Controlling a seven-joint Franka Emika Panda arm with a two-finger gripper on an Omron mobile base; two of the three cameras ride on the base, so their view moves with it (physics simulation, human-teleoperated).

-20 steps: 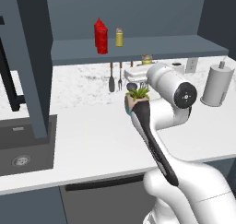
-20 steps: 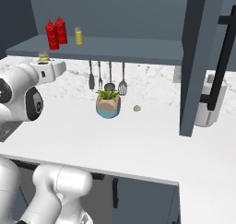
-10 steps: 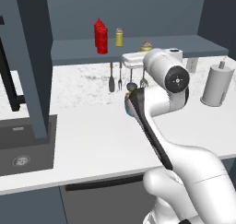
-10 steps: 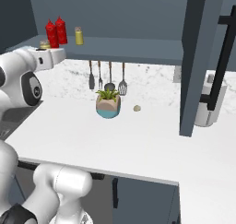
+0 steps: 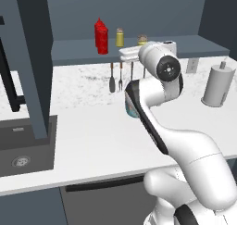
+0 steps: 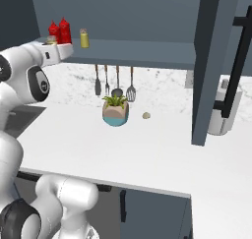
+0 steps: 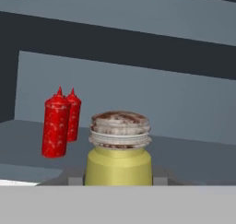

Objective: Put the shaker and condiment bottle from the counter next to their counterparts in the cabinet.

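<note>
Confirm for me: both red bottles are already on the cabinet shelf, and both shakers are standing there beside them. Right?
Not quite. Both red bottles do stand on the cabinet shelf, but only one shaker is there. The hand view shows the other shaker close in front of the camera, at the gripper.

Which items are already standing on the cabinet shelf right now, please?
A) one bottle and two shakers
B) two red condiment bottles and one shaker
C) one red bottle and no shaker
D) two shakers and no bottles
B: the two red condiment bottles stand side by side on the cabinet shelf with one shaker beside them, while the second shaker sits in the gripper.
</note>
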